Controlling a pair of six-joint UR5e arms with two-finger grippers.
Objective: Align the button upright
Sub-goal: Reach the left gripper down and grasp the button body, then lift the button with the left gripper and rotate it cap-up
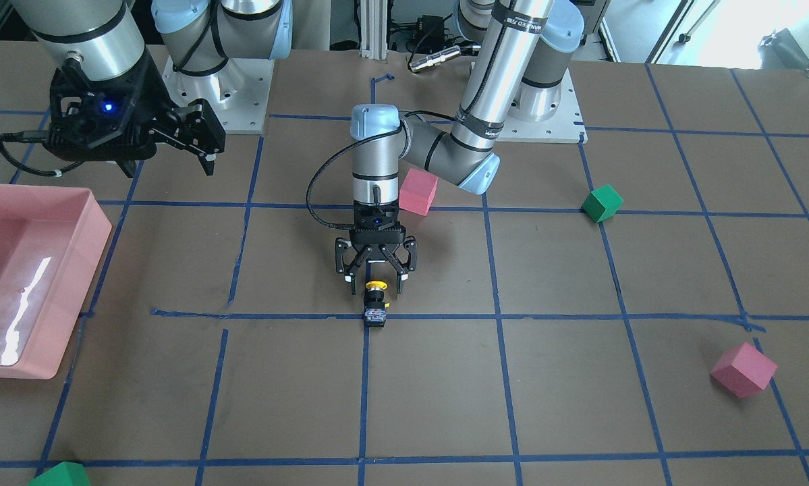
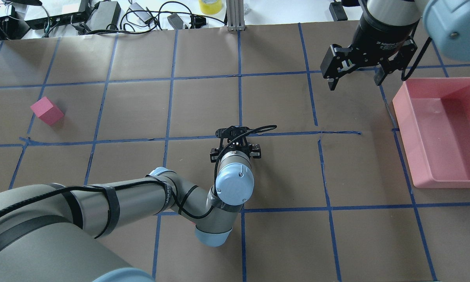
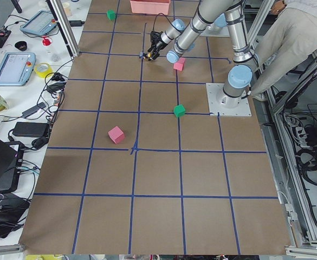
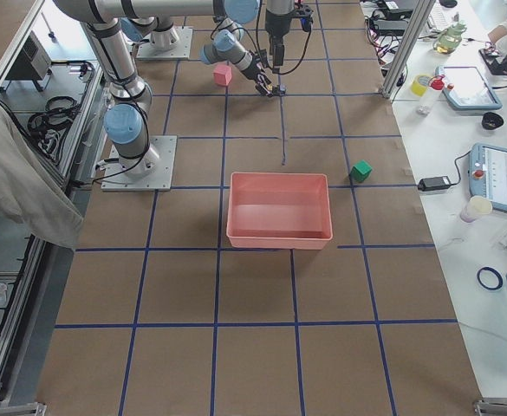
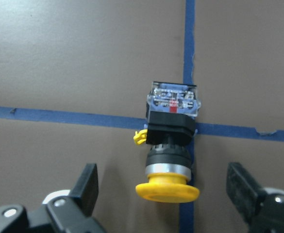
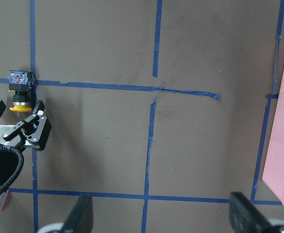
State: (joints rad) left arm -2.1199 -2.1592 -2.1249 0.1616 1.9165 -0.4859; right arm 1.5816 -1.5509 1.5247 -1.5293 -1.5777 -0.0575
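The button [image 5: 171, 141] lies on its side on a blue tape crossing, its yellow cap pointing toward my left gripper and its silvery base block away from it. It also shows in the front view [image 1: 376, 307] and the right wrist view [image 6: 19, 91]. My left gripper [image 1: 375, 285] is open and points down, with one finger [image 5: 86, 187] on each side of the cap and apart from it. The overhead view shows the left gripper [image 2: 235, 137]; the button is hidden under it. My right gripper [image 2: 354, 80] is open and empty, held high near the pink bin.
A pink bin [image 2: 442, 129] stands on the table's right side. A pink cube [image 1: 417, 192] sits just behind the left wrist. Another pink cube [image 1: 743, 369] and two green cubes [image 1: 602, 203] [image 1: 60, 476] lie farther off.
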